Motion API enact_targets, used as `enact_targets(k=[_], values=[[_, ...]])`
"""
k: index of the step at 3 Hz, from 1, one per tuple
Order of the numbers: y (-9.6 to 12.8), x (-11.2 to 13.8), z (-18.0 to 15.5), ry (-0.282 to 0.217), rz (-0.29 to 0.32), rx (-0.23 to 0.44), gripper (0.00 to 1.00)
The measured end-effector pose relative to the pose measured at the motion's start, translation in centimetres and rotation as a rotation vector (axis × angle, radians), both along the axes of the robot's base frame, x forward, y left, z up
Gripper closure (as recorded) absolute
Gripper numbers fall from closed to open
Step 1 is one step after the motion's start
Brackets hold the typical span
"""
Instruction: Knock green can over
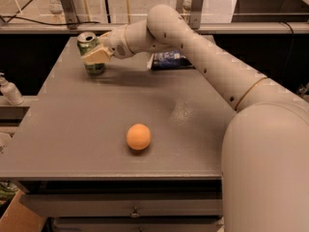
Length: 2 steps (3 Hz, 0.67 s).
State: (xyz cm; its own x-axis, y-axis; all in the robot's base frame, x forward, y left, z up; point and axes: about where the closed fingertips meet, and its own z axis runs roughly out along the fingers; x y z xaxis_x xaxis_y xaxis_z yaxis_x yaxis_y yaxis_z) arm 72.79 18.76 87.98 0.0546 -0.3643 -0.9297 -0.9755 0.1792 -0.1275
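Note:
The green can [89,43] stands upright at the table's far left corner, with its silver top showing. My gripper [97,56] is right in front of the can's middle. It covers part of the can and seems to touch it. The can's lower part [95,70] shows below the gripper. My arm [203,57] reaches in from the right across the back of the grey table [87,124].
An orange ball [138,136] lies in the front middle of the table. A dark blue chip bag [169,60] lies at the back behind my arm. A white bottle [9,90] stands off the table's left edge. A cardboard box [14,219] sits below on the left.

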Motion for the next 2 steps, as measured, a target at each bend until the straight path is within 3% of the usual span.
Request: enact_targets(k=[1, 2], values=[[-2.7, -1.2, 1.8, 0.009, -0.034, -0.006, 0.87], [-6.4, -4.1, 3.7, 0.011, -0.056, -0.067, 1.00]])
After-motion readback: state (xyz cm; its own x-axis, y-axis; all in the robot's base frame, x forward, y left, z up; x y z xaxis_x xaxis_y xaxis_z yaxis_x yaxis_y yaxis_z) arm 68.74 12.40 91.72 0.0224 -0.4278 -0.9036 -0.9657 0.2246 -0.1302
